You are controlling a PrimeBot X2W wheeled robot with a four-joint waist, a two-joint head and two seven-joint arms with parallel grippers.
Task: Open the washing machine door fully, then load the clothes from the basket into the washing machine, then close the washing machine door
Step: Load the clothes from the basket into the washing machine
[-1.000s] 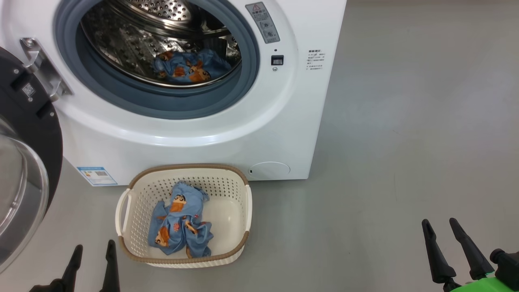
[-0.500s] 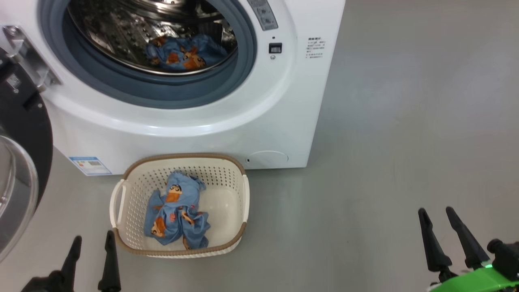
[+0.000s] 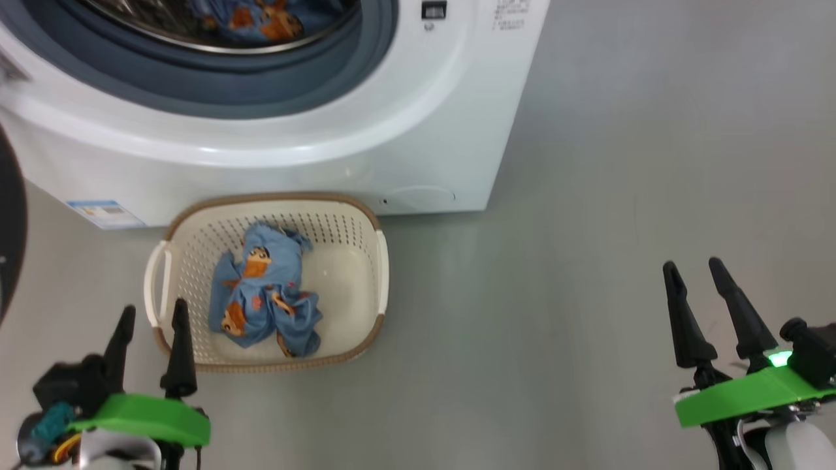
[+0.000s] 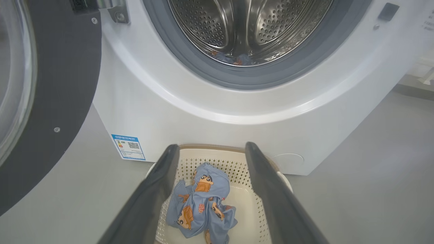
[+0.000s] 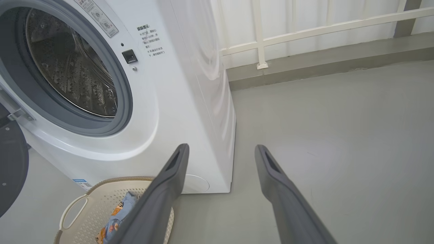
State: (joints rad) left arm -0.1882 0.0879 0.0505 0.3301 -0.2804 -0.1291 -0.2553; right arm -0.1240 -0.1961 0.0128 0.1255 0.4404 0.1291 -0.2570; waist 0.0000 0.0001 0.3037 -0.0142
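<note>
The washing machine (image 3: pixel 392 130) stands open, its door (image 4: pixel 61 84) swung wide to the left, a black edge of it (image 3: pixel 10 235) showing in the head view. One piece of the clothes (image 3: pixel 251 16) lies in the steel drum (image 4: pixel 247 30). On the floor in front stands the basket (image 3: pixel 339 281) holding more blue printed clothes (image 3: pixel 264 294). My left gripper (image 3: pixel 153 307) is open at the basket's near-left corner, framing the clothes (image 4: pixel 201 203) between its fingers. My right gripper (image 3: pixel 692 264) is open over bare floor, far right of the basket (image 5: pixel 84 206).
Grey floor (image 3: pixel 588 196) stretches right of the machine. A white railing (image 5: pixel 305 30) and a low kerb run behind it. A blue label (image 4: pixel 129 147) marks the machine's lower left front.
The head camera has tipped down, so machine and basket slide up the picture. Both grippers show further up the view with their green wrists now visible. Both stay open.
</note>
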